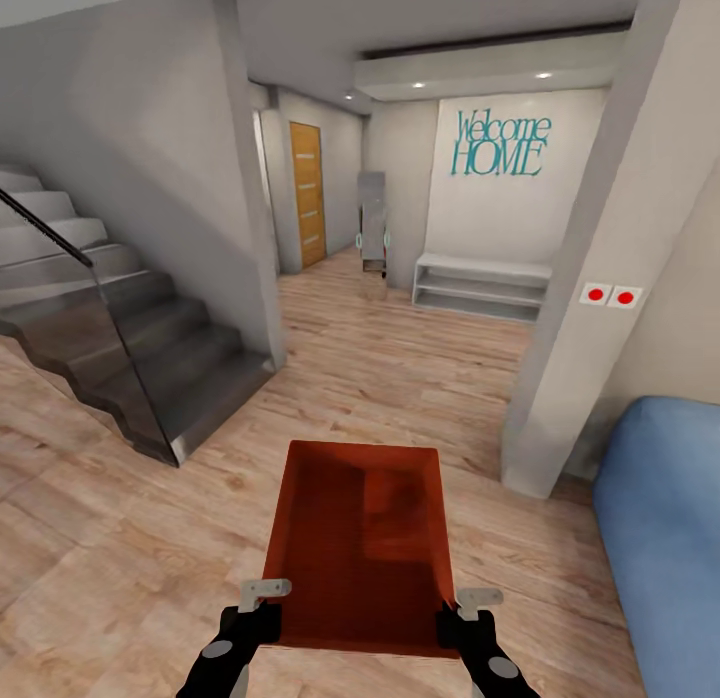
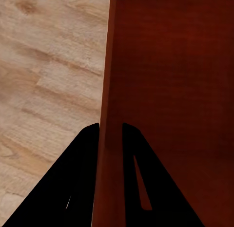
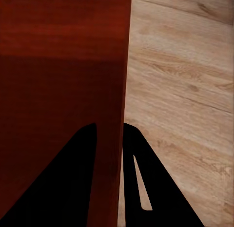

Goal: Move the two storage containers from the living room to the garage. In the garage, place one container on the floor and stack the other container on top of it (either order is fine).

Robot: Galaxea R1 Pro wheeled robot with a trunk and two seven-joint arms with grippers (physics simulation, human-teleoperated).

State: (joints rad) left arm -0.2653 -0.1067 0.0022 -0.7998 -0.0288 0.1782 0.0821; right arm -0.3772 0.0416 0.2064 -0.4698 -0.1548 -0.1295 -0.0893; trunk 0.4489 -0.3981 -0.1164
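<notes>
Head view: red bin point(image 1: 360, 538) held level above the wood floor point(image 1: 120, 538), stairs point(image 1: 120, 328) ahead. Left gripper point(image 1: 262, 600) clamped on its near-left wall. Right gripper point(image 1: 466, 608) pinching the near-right wall.

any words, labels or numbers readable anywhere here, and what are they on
"Welcome HOME": teal lettering on the white wall above the low white shelf.
The two white plates with red dots on the pillar carry no text.
The rust-red storage container held between both grippers shows no label or number.
</notes>
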